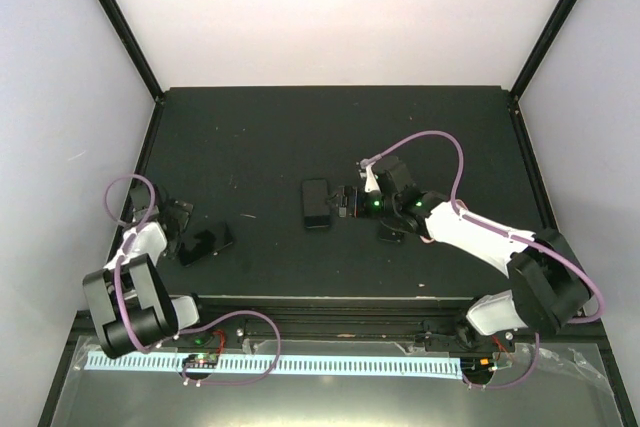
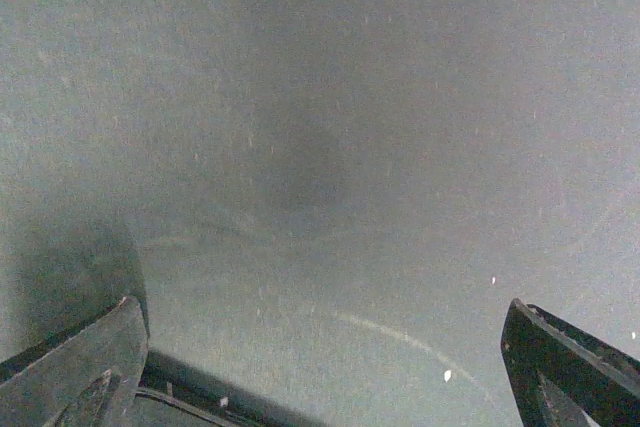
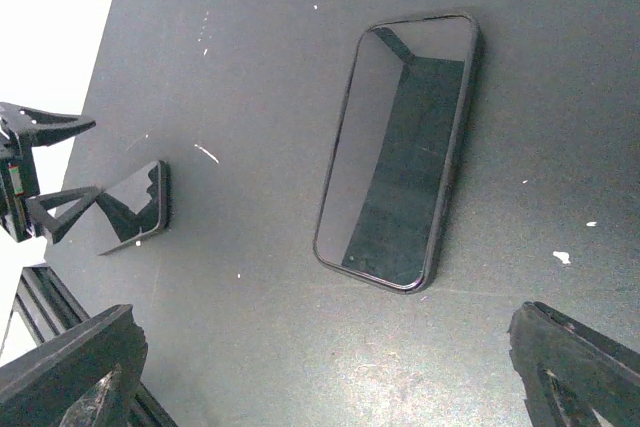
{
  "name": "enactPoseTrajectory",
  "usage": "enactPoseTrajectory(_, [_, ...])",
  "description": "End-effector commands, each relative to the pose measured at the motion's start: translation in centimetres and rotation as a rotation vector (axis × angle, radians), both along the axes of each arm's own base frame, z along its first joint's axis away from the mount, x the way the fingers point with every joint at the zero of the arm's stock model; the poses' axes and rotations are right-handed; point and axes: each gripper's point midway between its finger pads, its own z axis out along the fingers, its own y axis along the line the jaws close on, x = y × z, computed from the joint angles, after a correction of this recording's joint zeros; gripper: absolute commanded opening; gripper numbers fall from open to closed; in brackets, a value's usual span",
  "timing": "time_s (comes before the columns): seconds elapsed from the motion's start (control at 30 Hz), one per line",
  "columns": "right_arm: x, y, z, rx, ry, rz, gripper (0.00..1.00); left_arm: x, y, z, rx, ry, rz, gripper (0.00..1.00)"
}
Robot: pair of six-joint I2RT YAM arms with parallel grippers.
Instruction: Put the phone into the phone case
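A black phone [image 3: 400,147] lies flat and screen up near the middle of the mat, with a thin dark rim around it. I cannot tell whether that rim is the phone case. In the top view the phone [image 1: 317,204] sits just left of my right gripper [image 1: 346,203]. In the right wrist view that gripper [image 3: 322,347] is open, its fingers [image 3: 80,367] wide apart short of the phone's near end and holding nothing. My left gripper [image 1: 183,227] rests at the left side of the mat. It [image 2: 325,347] is open over bare mat.
A flat glossy black object [image 3: 135,209] lies on the mat beside the left gripper's fingers [image 3: 45,127]; in the top view this object [image 1: 212,241] is at the left. The black mat [image 1: 330,137] is walled by white panels. A rail [image 1: 300,327] runs along its near edge.
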Motion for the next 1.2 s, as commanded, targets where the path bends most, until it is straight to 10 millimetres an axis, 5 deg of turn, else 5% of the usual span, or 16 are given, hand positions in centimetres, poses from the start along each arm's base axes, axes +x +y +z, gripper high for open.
enactPoseTrajectory(0.0, [0.2, -0.5, 0.4, -0.029, -0.027, -0.017, 1.00, -4.6, -4.5, -3.1, -0.180, 0.150, -0.033, 0.99])
enactPoseTrajectory(0.5, [3.3, -7.6, -2.3, -0.301, -0.015, -0.256, 0.99, -6.6, -10.8, -3.4, -0.287, 0.142, -0.160, 0.99])
enactPoseTrajectory(0.87, [6.3, -9.7, -5.5, -0.181, 0.174, -0.449, 0.56, -7.1, -15.6, -1.5, -0.317, 0.107, -0.283, 0.99])
enactPoseTrajectory(1.17, [6.5, -11.6, -7.3, -0.156, 0.272, -0.631, 0.48, -6.6, -14.7, 0.8, -0.188, 0.058, -0.311, 0.99])
